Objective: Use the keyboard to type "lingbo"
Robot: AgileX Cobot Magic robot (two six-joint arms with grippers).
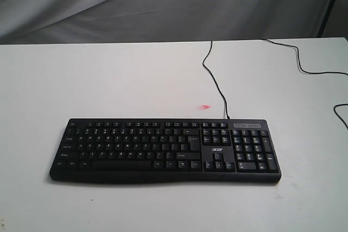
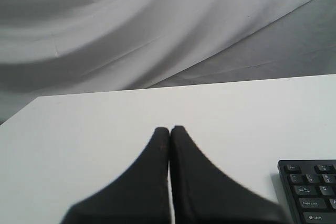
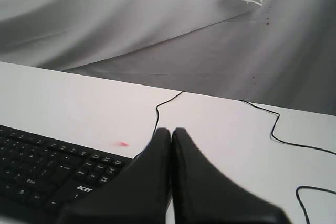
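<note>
The black keyboard [image 1: 166, 149] with white legends and an "acer" logo lies flat on the white table [image 1: 109, 80], near its front edge. Its thin black cable [image 1: 213, 77] runs toward the back of the table. Neither arm shows in the exterior view. In the left wrist view my left gripper [image 2: 170, 129] is shut and empty above bare table, and the keyboard's corner [image 2: 312, 192] lies off to one side. In the right wrist view my right gripper [image 3: 171, 130] is shut, holding nothing, over the keyboard's [image 3: 47, 174] number-pad end, which its fingers hide.
A small pink-red mark [image 1: 205, 106] sits on the table just behind the keyboard. A second black cable [image 1: 304, 66] loops across the table's back right. Grey cloth [image 1: 163, 4] hangs behind the table.
</note>
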